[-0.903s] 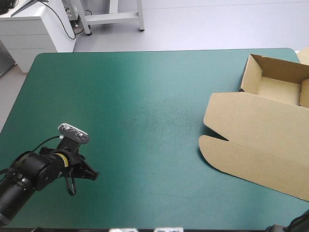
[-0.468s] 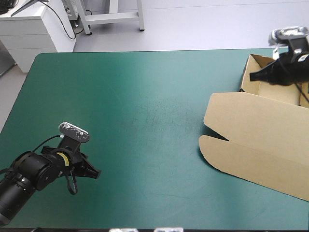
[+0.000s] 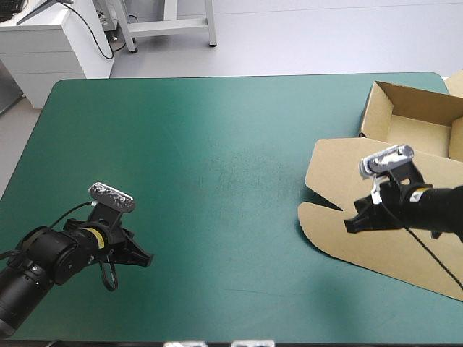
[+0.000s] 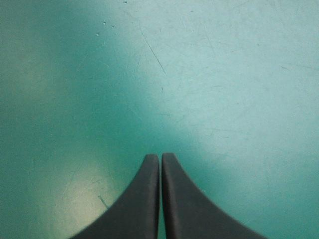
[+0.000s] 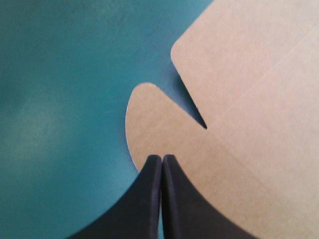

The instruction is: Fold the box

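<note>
Right wrist view, item 1: right fingers (image 5: 154, 164), black. Pressed together in one pointed arch, with nothing between them.
- Under the tips: the rounded flap (image 5: 149, 119) of the box (image 5: 249, 89), brown board lying flat. Whether the tips touch the board cannot be told.
- Just ahead of the tips: a narrow notch (image 5: 195, 113) cut between the flap and the broad lid (image 5: 259, 59).
- To one side of the fingers: the bare teal-green cover (image 5: 60, 79), beginning at the flap's curved edge.

High view, same item: right fingers (image 3: 351, 224) over the lid's left end, pointing toward the middle of the tabletop (image 3: 217, 144), with the notch just beyond the tips. Behind the wrist, toward the far right corner, is the tray (image 3: 416, 126) of the box. Its walls are raised and it is open, and the lid lies flat from it toward the near edge. The box runs out of sight at the right.

Left wrist view, item 2: left fingers (image 4: 152, 164), black. They meet at the middle, empty.
- Under and ahead of the tips: only teal-green cover, marked with fine scratches (image 4: 154, 55).

High view, same item: left fingers (image 3: 145, 259) near the near left corner, tips pointing right, low over bare cover. They are well apart from the box, with the tabletop's middle between them.
</note>
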You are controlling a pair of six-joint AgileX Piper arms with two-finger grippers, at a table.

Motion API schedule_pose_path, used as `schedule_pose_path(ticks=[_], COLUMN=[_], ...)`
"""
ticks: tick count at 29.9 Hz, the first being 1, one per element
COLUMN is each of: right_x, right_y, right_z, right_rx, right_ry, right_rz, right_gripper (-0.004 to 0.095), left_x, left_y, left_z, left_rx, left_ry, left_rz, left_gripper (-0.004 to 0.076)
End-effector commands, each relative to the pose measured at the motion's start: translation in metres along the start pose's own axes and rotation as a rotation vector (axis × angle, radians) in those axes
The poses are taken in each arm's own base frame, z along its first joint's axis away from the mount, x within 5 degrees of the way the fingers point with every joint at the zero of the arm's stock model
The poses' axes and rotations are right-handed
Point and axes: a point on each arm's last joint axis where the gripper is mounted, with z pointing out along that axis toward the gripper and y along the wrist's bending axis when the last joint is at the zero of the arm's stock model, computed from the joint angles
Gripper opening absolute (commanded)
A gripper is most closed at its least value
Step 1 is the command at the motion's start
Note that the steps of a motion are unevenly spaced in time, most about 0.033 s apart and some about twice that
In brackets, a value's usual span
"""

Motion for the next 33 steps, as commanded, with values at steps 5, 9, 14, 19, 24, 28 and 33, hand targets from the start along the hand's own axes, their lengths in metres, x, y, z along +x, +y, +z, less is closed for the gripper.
schedule_pose_path(ticks=[5, 9, 14, 19, 24, 28, 33], right_x=[0.039, 0.061, 0.081, 0.102, 0.12, 0.126, 0.126], right_y=[0.012, 0.018, 0.023, 0.027, 0.027, 0.027, 0.027], right_z=[-0.014, -0.018, -0.018, -0.012, 0.003, 0.01, 0.01], right_rx=[0.095, 0.143, 0.167, 0.159, 0.142, 0.132, 0.133], right_ry=[-0.123, -0.198, -0.249, -0.229, -0.185, -0.165, -0.165], right_rz=[-0.057, -0.105, -0.109, -0.107, -0.08, -0.047, -0.045], right_gripper=[-0.0019, -0.0019, -0.0019, -0.0019, -0.0019, -0.002, -0.002], left_x=[-0.002, -0.002, 0.011, 0.037, 0.06, 0.067, 0.068], left_y=[-0.001, -0.003, -0.003, -0.004, -0.005, -0.005, -0.005], left_z=[-0.008, -0.014, -0.019, -0.016, -0.009, -0.005, -0.005], left_rx=[0.007, 0.034, 0.047, 0.046, 0.043, 0.043, 0.042], left_ry=[-0.006, -0.088, -0.162, -0.13, -0.113, -0.09, -0.081], left_rz=[-0.002, -0.023, -0.033, -0.032, -0.029, -0.028, -0.028], left_gripper=[-0.0008, -0.0008, -0.0008, -0.0008, -0.0008, -0.0008, -0.0008])
